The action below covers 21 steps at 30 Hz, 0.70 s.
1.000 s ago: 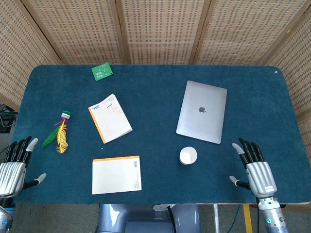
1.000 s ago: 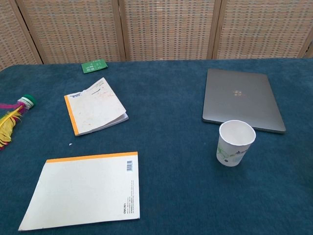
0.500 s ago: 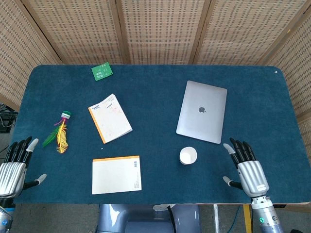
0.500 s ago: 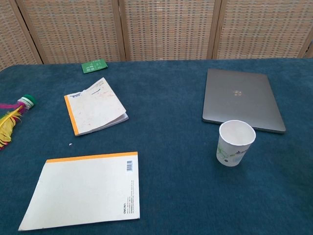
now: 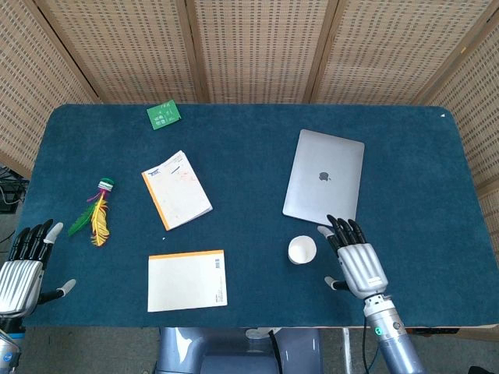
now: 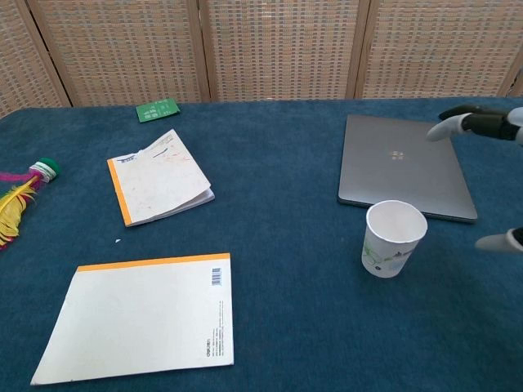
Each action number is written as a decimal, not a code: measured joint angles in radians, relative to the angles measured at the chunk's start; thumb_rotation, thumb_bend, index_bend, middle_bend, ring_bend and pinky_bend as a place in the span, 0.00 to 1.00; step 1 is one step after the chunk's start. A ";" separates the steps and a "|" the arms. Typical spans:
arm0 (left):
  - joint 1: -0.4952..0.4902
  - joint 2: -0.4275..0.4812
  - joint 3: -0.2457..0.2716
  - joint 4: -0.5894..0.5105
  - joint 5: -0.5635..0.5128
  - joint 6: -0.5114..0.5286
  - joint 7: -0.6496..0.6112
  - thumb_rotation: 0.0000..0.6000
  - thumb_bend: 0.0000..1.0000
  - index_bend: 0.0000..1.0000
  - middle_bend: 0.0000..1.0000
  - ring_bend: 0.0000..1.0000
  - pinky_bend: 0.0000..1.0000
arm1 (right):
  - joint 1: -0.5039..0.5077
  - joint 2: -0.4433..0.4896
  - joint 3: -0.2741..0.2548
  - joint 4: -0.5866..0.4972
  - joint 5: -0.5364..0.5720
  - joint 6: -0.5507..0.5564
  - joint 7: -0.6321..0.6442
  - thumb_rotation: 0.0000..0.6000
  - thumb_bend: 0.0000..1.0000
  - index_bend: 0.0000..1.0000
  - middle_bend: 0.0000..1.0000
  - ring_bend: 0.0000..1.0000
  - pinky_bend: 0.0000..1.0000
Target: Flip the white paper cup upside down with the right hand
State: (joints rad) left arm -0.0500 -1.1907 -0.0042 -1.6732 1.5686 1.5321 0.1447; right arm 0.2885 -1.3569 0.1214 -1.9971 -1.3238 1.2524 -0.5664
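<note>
- Currently the white paper cup [image 5: 302, 250] is standing upright, mouth up, on the blue table [image 5: 249, 156], lower centre-right of the head view, just below the near edge of the closed grey laptop [image 5: 324, 189].
- The right hand [image 5: 356, 263] is hovering just to the right of the cup, not touching it; fingers are spread apart and extended, holding nothing.
- In the chest view only the fingertips [image 6: 445, 128] of that hand are showing at the right edge, one set above the laptop and one lower tip beside the cup [image 6: 394, 239].
- The left hand [image 5: 23, 269] is resting at the lower left corner of the head view, fingers apart, holding nothing, well apart from the cup.
- Versus 0.5 s ago: the right hand is shifting leftward and slightly up in the head view, closing most of the gap to the cup; it is now entering the chest view, where it was not showing before.
- The cup, the laptop, both notebooks, the feather toy and the green card are sitting unchanged in place; the left hand is unchanged too.
</note>
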 measured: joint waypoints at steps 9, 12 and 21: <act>-0.002 0.000 0.000 0.002 -0.002 -0.005 -0.008 1.00 0.14 0.00 0.00 0.00 0.00 | 0.100 -0.139 0.047 0.009 0.213 -0.027 -0.211 1.00 0.24 0.21 0.00 0.00 0.00; -0.003 0.000 0.000 0.002 -0.004 -0.006 -0.011 1.00 0.14 0.00 0.00 0.00 0.00 | 0.131 -0.171 0.059 0.028 0.266 -0.024 -0.261 1.00 0.24 0.22 0.00 0.00 0.00; -0.003 -0.002 0.000 0.005 0.000 -0.004 -0.014 1.00 0.14 0.00 0.00 0.00 0.00 | 0.194 -0.235 0.073 0.093 0.357 0.004 -0.325 1.00 0.25 0.25 0.00 0.00 0.00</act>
State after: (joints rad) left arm -0.0530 -1.1929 -0.0042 -1.6685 1.5681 1.5282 0.1311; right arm 0.4827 -1.5918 0.1949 -1.9040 -0.9669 1.2567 -0.8915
